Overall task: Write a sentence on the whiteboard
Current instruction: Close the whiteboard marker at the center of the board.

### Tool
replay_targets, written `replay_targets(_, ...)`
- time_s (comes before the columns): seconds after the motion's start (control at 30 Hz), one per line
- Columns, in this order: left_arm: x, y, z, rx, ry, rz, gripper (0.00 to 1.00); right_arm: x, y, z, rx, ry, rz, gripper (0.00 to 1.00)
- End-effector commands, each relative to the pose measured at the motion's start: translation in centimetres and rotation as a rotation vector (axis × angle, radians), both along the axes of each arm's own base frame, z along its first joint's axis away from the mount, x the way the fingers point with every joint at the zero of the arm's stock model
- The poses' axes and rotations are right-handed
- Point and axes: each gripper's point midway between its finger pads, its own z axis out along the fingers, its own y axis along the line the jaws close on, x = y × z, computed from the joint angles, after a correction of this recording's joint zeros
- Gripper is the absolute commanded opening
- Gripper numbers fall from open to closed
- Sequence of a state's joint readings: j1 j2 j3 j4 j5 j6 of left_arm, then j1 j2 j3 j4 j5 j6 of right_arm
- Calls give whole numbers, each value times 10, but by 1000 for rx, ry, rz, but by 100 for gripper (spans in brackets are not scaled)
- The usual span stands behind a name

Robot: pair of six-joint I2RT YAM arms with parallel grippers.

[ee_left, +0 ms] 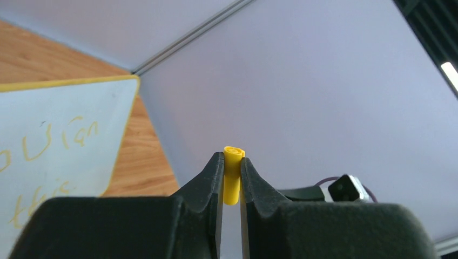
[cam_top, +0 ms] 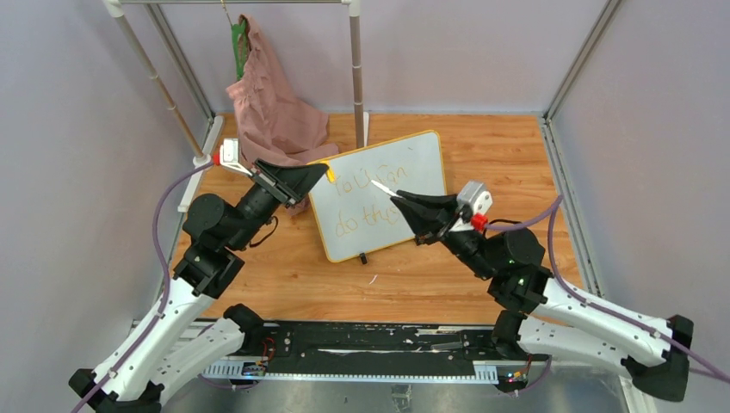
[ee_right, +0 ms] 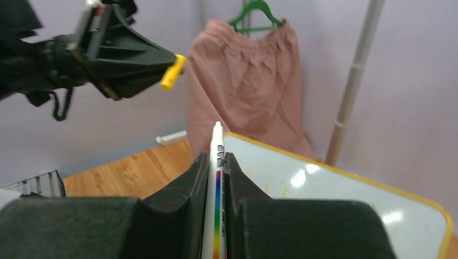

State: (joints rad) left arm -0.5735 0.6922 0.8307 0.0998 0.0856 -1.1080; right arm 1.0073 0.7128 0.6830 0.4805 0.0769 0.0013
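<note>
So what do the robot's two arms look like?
The left arm and right arm are white near the base and chunky black higher up. The left gripper and right gripper are black wedges with two tapering fingers. A purple cable trails along each arm, and tiny green lights glow on the right one.

The left jaws and right jaws look like matt black plastic. Between the left jaws is a smooth yellow plastic cap; between the right, a glossy white plastic marker. Beyond them, the whiteboard is glossy, the tabletop grained wood, the garment matt pink cloth.
</note>
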Motion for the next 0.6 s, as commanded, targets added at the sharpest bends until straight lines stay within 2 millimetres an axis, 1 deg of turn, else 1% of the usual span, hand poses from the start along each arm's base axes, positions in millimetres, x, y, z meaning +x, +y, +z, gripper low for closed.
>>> replay_targets(0.0, -14, 6, 63, -133, -138, -16, 0, -20, 1, 74, 29, -374, -135, 0)
replay_targets(0.17, -18, 14, 99, -197, -201, -2, 0, -39, 20, 94, 38, -539, -172, 0)
replay_targets(0.37, -27, 16, 134, -234, -259, -19, 0, -70, 44, 112, -6, -766, -221, 0)
replay_targets(0.47, -34, 18, 150, -254, -290, -33, 0, -79, 51, 120, -17, -845, -271, 0)
replay_targets(0.53, -37, 19, 156, -265, -303, -41, 0, -82, 52, 125, -8, -870, -308, 0)
replay_targets(0.57, -38, 20, 157, -269, -305, -40, 0, -83, 49, 129, 10, -876, -333, 0)
